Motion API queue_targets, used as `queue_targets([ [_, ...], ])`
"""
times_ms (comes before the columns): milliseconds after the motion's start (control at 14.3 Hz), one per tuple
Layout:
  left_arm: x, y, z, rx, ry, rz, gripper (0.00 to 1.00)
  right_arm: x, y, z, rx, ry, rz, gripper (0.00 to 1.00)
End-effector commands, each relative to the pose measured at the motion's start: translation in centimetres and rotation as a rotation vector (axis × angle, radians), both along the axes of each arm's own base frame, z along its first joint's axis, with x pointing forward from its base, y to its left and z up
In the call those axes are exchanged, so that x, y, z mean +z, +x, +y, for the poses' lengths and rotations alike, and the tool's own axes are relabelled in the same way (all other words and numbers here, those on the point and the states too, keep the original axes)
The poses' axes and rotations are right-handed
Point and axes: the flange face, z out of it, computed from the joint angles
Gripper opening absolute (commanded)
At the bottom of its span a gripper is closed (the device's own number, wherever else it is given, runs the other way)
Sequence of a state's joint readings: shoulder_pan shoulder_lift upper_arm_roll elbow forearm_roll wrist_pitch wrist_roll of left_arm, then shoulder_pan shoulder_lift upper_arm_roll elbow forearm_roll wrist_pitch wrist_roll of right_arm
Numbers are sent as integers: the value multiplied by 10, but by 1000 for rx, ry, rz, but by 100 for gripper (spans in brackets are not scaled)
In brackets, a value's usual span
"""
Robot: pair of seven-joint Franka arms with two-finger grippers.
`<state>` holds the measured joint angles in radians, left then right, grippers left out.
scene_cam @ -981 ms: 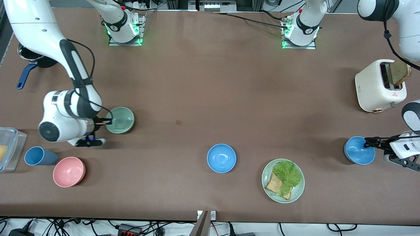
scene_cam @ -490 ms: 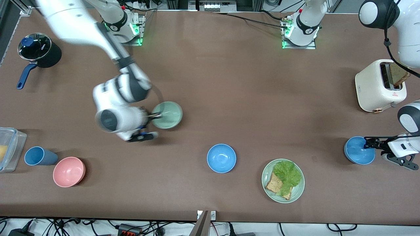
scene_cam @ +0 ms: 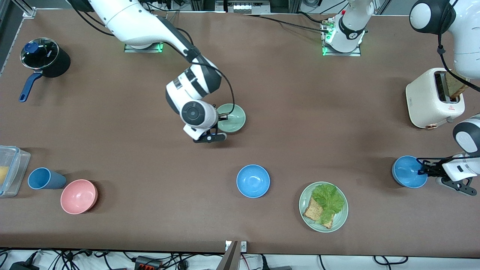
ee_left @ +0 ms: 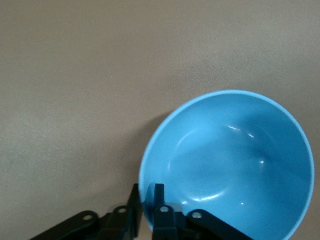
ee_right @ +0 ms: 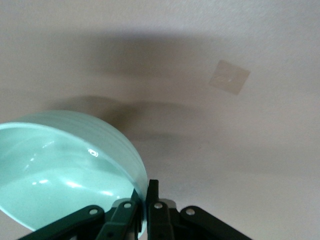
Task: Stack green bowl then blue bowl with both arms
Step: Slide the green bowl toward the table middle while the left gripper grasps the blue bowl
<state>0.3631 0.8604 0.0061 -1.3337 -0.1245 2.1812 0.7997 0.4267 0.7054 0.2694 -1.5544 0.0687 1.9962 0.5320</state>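
While left gripper [scene_cam: 423, 171] closes on blue bowl [scene_cam: 408, 171] rim, right gripper [scene_cam: 222, 119], pinching green bowl [scene_cam: 231, 118], swings it over table middle; stacking nears.

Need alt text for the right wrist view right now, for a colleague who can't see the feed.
The right gripper is shut on the rim of the green bowl, holding it tilted in the air above the brown table, where it casts a soft shadow. A small pale square patch lies on the table farther off.
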Motion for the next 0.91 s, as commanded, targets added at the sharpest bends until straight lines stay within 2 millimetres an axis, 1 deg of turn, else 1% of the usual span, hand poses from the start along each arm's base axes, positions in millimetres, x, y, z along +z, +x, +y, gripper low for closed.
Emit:
queue_targets([
  [0, 10, 4, -7, -18, -57, -6, 1, 0, -7, 19, -38, 42, 40, 0],
  [70, 18, 2, -10, -25, -71, 16, 1, -5, -10, 22, -53, 56, 62, 0],
  [210, 35, 2, -17, -43, -82, 31, 1, -9, -9, 24, -58, 67, 49, 0],
  [350, 51, 2, -32, -68, -112, 55, 0, -24, -16, 29, -53, 62, 64, 0],
  [420, 62, 1, -38, -77, -127, 64, 1, -26, -19, 36, -51, 71, 52, 0],
  [490, 74, -2, -47, -89, -141, 78, 1, -27, -21, 39, -48, 77, 42, 4],
  [561, 85, -3, -58, -102, -157, 89, 0, -26, -19, 39, -66, 76, 39, 75],
  [631, 98, -4, -72, -114, -167, 97, 0, -19, -17, 40, -89, 67, 28, 100],
  [701, 110, -6, -87, -122, -180, 105, 0, 1, -9, 42, -101, 65, -6, 100],
  [771, 121, -8, -103, -99, -187, 116, 0, 30, 6, 41, -110, 90, -44, 100],
  [841, 132, -11, -125, -62, -197, 134, 0, 51, 18, 30, -124, 85, -43, 100],
])
